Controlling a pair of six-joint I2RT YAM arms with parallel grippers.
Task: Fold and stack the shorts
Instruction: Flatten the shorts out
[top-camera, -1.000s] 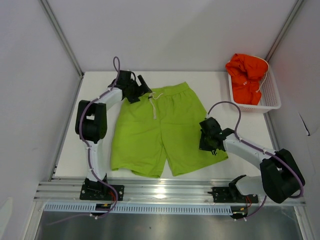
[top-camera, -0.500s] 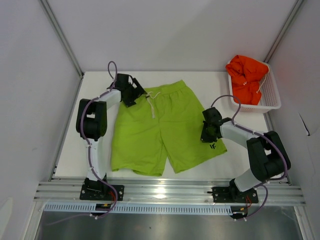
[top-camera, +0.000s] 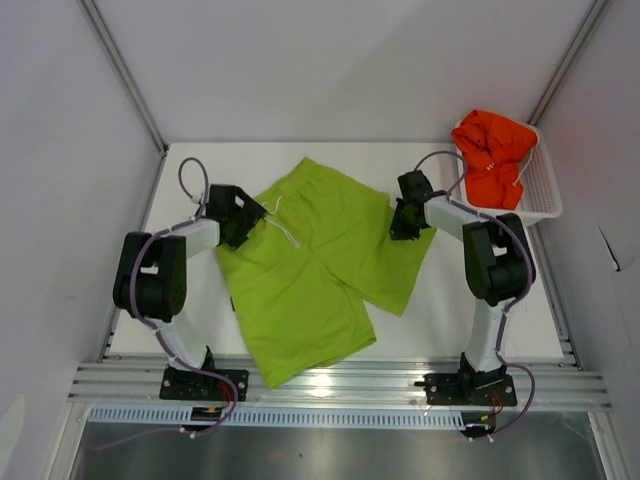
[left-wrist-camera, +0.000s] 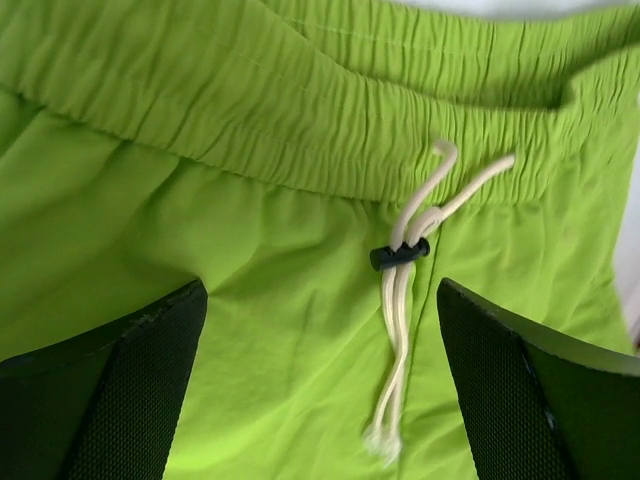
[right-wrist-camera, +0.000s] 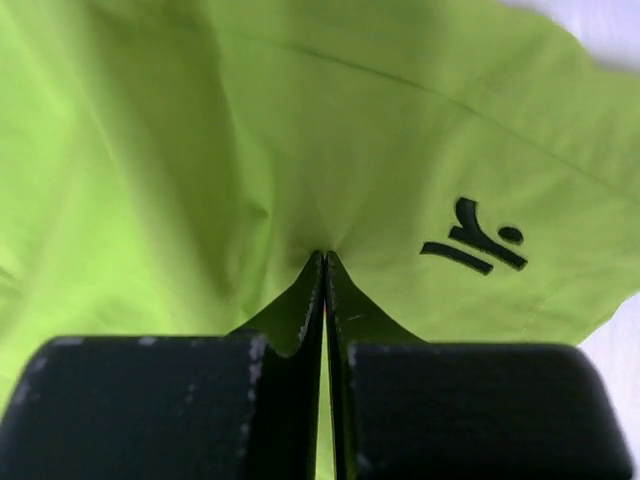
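The lime green shorts (top-camera: 310, 270) lie spread at a slant across the white table (top-camera: 200, 170). The left gripper (left-wrist-camera: 318, 330) hangs over their elastic waistband, jaws spread wide either side of the pale drawstring (left-wrist-camera: 405, 300) (gripping nothing). The right gripper (right-wrist-camera: 325, 265), jaws pressed together, pinches a small peak of green fabric beside the black logo (right-wrist-camera: 475, 240), while the orange-red shorts (top-camera: 492, 150) sit bunched in the white basket (top-camera: 540, 190) at the far right corner.

Green shorts (top-camera: 310, 270) cover the table (top-camera: 440, 310) centre; basket (top-camera: 540, 195) blocks far-right corner; far edge and near-right area appear passable.
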